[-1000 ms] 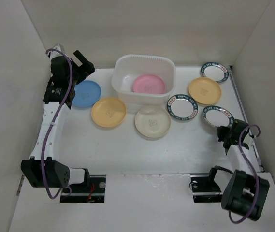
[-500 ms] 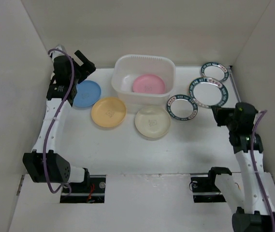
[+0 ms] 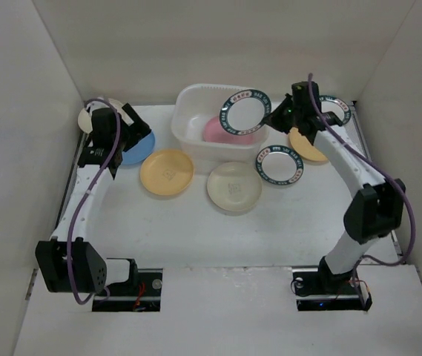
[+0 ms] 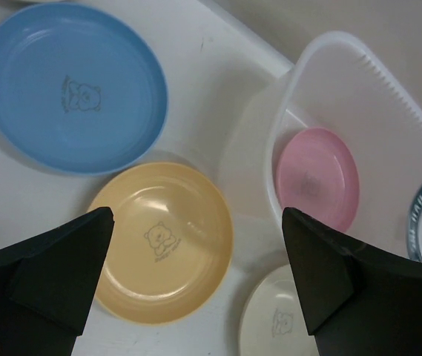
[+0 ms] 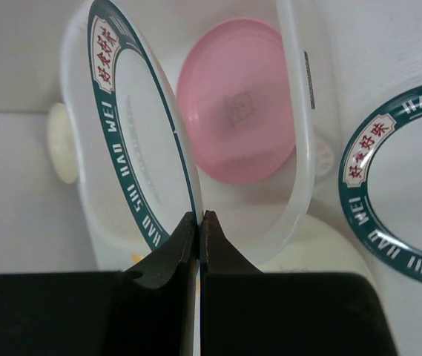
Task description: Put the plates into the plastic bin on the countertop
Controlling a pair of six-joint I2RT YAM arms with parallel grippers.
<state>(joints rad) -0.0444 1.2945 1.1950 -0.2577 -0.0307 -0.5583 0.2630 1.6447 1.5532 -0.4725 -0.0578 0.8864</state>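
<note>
My right gripper (image 3: 272, 116) is shut on the rim of a white plate with a teal patterned rim (image 3: 245, 111) and holds it tilted on edge over the right side of the translucent plastic bin (image 3: 187, 101). In the right wrist view the closed fingertips (image 5: 199, 219) pinch the plate (image 5: 133, 133) above the bin rim (image 5: 302, 148). A pink plate (image 3: 220, 132) lies in the bin. My left gripper (image 3: 131, 121) is open and empty, hovering above the blue plate (image 4: 73, 85) and yellow plate (image 4: 162, 241).
On the countertop (image 3: 196, 230) lie a cream plate (image 3: 233, 186), a teal-rimmed plate (image 3: 279, 164), an orange plate (image 3: 305, 147) partly under the right arm, another teal-rimmed plate (image 3: 338, 110) at the back right and a cream plate (image 3: 87, 117) at the far left. White walls enclose it.
The right arm swung from the right edge up and left, carrying a teal-rimmed plate over the bin. The left gripper shifted slightly forward over the blue plate.
</note>
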